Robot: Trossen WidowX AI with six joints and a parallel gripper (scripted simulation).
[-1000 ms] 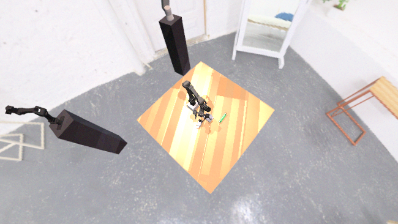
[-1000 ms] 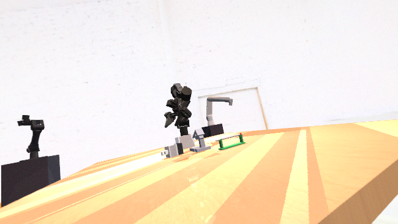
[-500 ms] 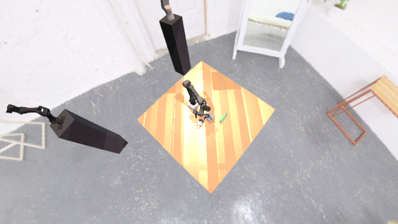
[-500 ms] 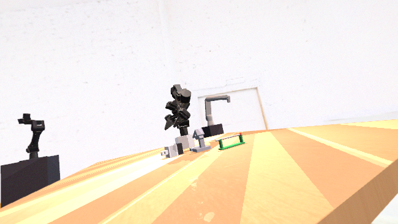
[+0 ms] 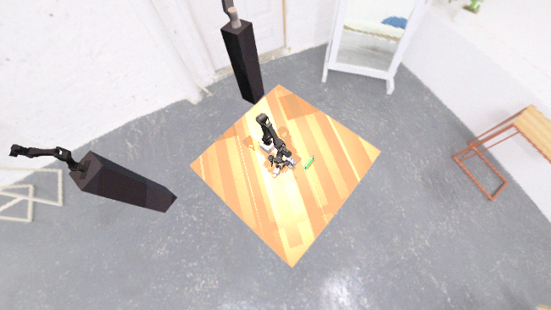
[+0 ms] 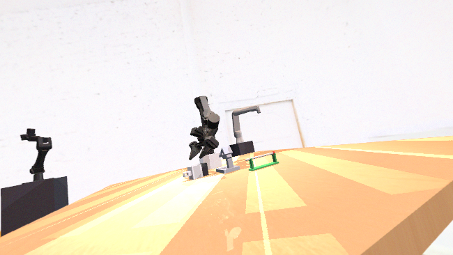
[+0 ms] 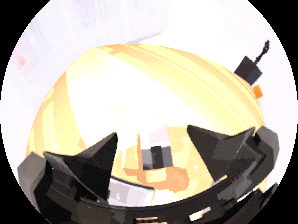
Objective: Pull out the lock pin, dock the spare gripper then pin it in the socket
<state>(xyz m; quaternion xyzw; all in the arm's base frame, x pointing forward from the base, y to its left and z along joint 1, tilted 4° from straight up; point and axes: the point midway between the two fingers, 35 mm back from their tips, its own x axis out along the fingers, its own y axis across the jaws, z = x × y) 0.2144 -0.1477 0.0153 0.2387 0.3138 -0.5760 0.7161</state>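
My gripper (image 6: 196, 158) (image 7: 152, 130) is open and empty. It hangs above the spare gripper, whose pale body (image 5: 276, 170) (image 6: 196, 171) (image 7: 158, 135) and dark band show between my fingertips in the wrist view. The spare gripper lies on the table beside the grey mount (image 5: 291, 162) (image 6: 228, 170) (image 7: 129, 194), apart from it. The mount stands upright; the inside of its socket is too small to see. A pale pin (image 6: 261, 155) with a red end lies across the two posts of the green rack (image 5: 308, 163) (image 6: 263, 166).
The arm's white base (image 5: 267, 146) (image 6: 211, 161) stands behind the spare gripper and mount. The wooden table (image 5: 292, 203) (image 6: 331, 195) has open edges. Two dark pedestals (image 5: 243, 59) (image 5: 123, 186) with other arms stand off the table.
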